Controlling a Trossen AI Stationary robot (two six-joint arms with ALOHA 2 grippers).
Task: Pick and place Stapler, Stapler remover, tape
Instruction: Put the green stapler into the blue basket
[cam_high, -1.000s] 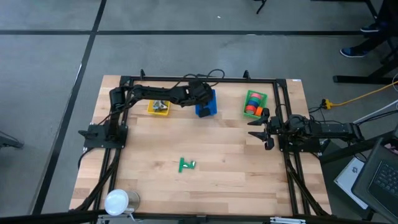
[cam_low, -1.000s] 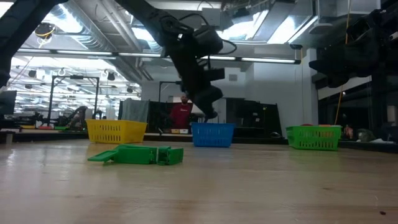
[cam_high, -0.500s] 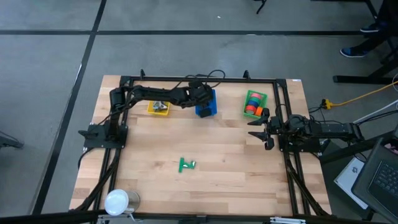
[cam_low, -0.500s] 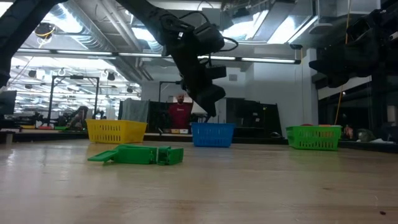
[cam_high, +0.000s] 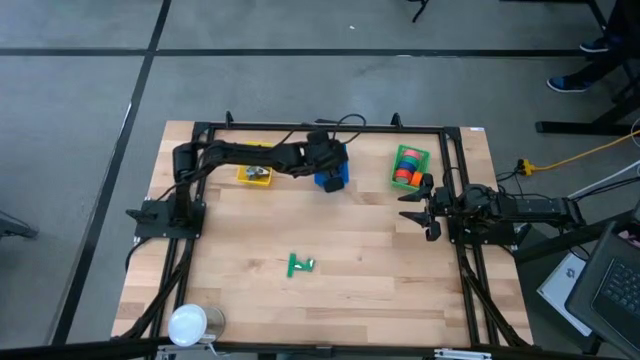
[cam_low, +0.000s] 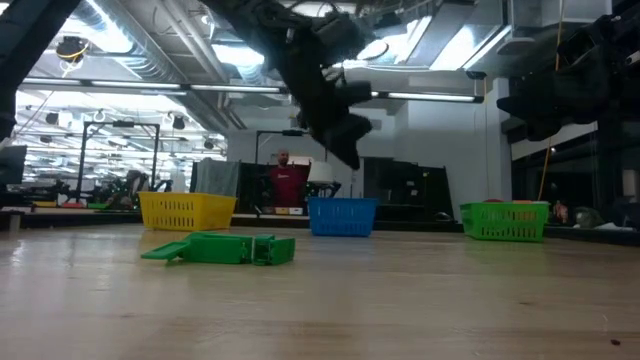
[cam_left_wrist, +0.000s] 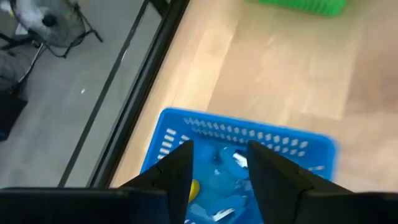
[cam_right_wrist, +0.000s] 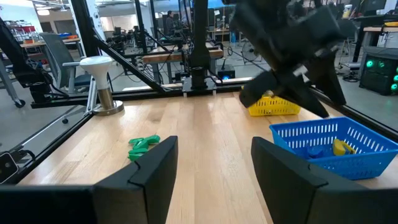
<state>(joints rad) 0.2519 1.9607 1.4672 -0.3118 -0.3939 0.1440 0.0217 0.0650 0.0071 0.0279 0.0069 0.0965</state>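
The green stapler, light, rigid and slick, lies at six o'clock, best pinched across its narrow body by spread-fingered left gripper.

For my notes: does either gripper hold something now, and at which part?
Nothing is held. The left gripper hangs open above the blue basket; the right gripper waits open.

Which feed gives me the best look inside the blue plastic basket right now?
The left wrist view: it looks down into the blue plastic basket between the left claw's fingers, showing blue and yellow pieces. The right wrist view shows those pieces over its near rim; the high view has the arm covering it; the low view shows only its wall.
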